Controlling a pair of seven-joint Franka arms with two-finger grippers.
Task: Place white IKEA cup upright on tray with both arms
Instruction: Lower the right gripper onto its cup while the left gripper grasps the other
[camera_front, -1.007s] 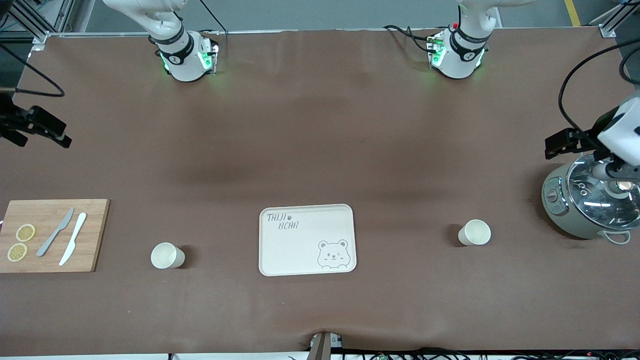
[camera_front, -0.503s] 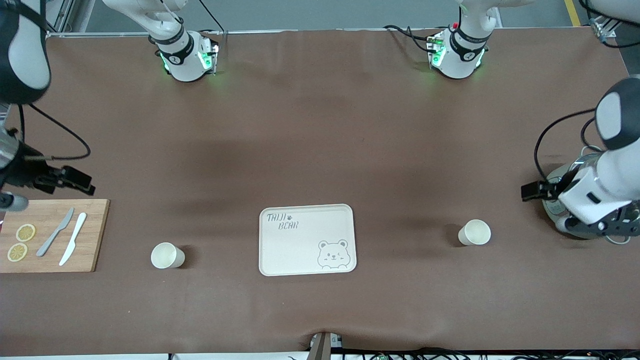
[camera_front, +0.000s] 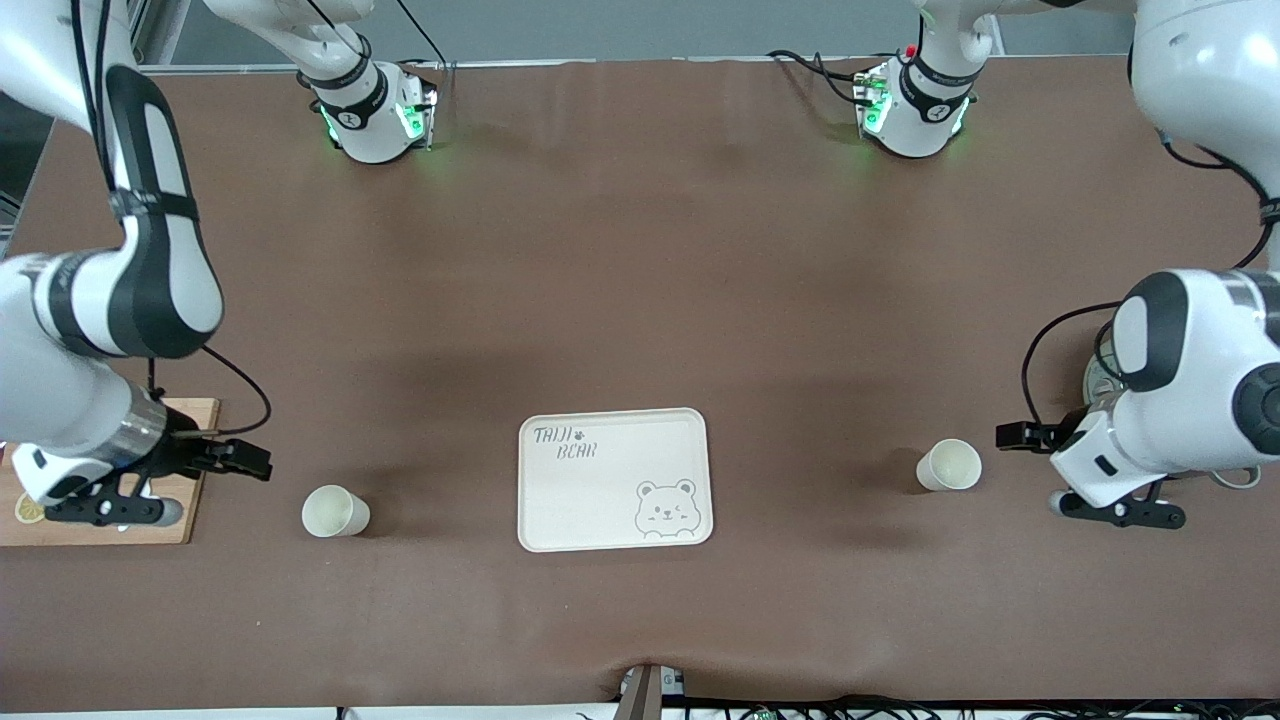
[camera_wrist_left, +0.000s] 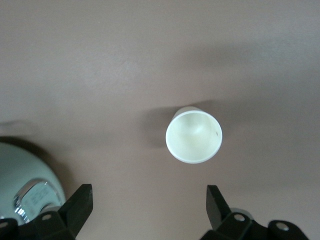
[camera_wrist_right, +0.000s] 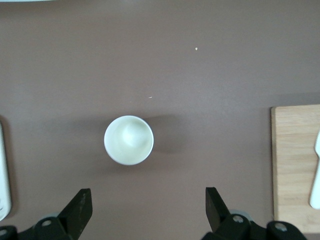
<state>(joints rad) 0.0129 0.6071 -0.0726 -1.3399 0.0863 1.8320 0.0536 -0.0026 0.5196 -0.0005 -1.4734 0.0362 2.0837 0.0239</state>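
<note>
Cup by left arm (camera_front: 949, 465): upright on the tabletop (camera_front: 640, 300), toward the left arm's end, well apart from the tray (camera_front: 613, 479).
Cup by right arm (camera_front: 335, 511): upright toward the right arm's end, between the tray and the cutting board (camera_front: 190, 500).
Left hand (camera_front: 1020, 436): spread wide, near its cup, not touching.
Right hand (camera_front: 245, 462): spread wide, near its cup, over the board's edge.
Risk, tipping: an off-centre approach could let one finger knock the light cup over.
Risk, collision: both arms lowering to their own cups, far apart, are unlikely to crowd each other.
Hidden: a grey pot (camera_wrist_left: 22, 175) and most of the board lie under the arms; the fingertips are hard to make out from the front.
</note>
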